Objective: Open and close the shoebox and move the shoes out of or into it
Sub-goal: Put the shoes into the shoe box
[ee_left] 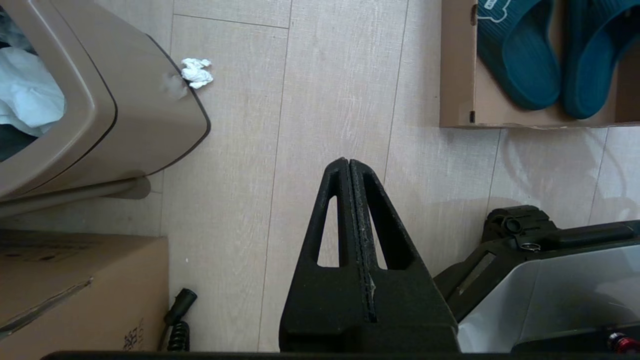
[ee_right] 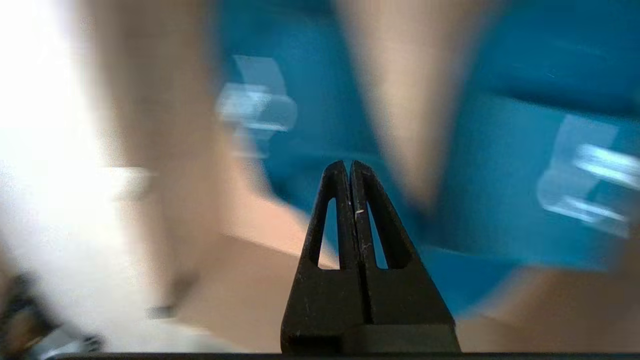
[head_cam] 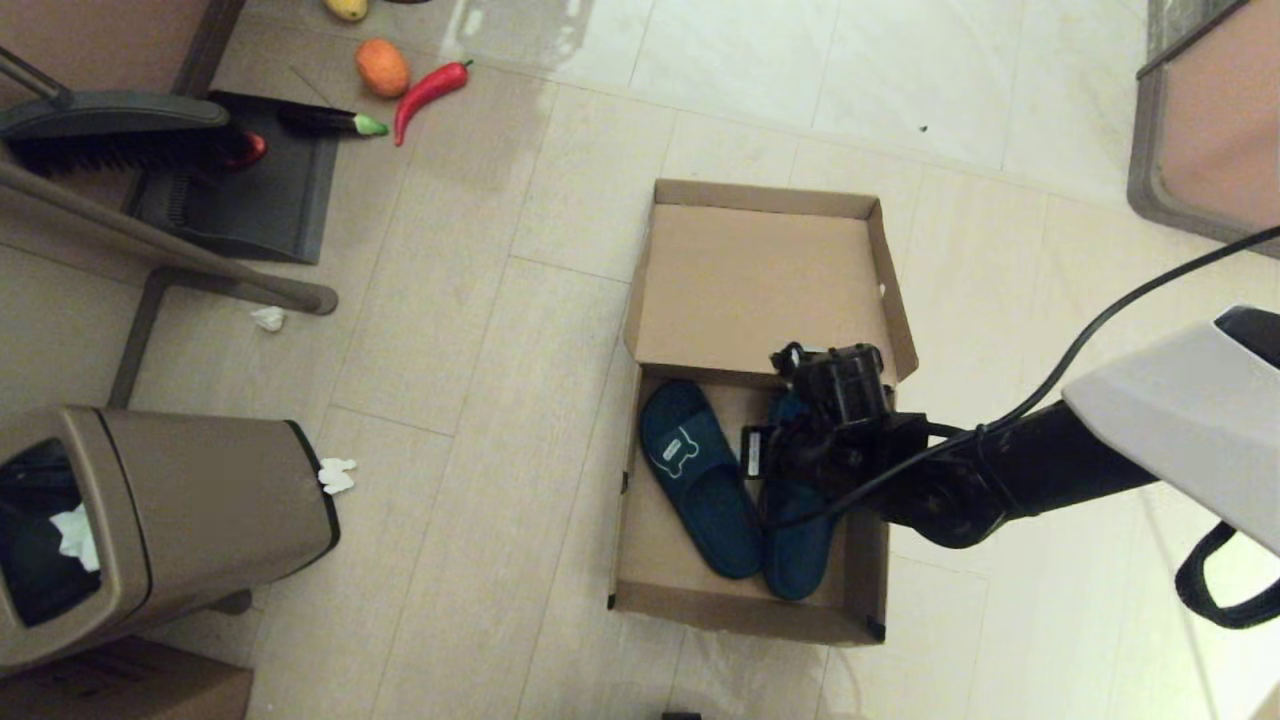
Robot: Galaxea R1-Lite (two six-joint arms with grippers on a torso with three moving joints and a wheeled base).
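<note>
The brown cardboard shoebox stands open on the floor, its lid folded back away from me. Both navy slippers lie inside: one shows its white bear logo, while the other is partly covered by my right wrist. My right gripper hovers shut and empty just above the two blurred blue slippers. Over bare floor by my base, my left gripper is parked and shut on nothing. Its view catches the shoebox and both slippers.
A brown trash bin stands at the left with paper scraps beside it. A cardboard carton sits near my base. Farther back left are a brush, a dustpan and toy vegetables. Furniture stands at back right.
</note>
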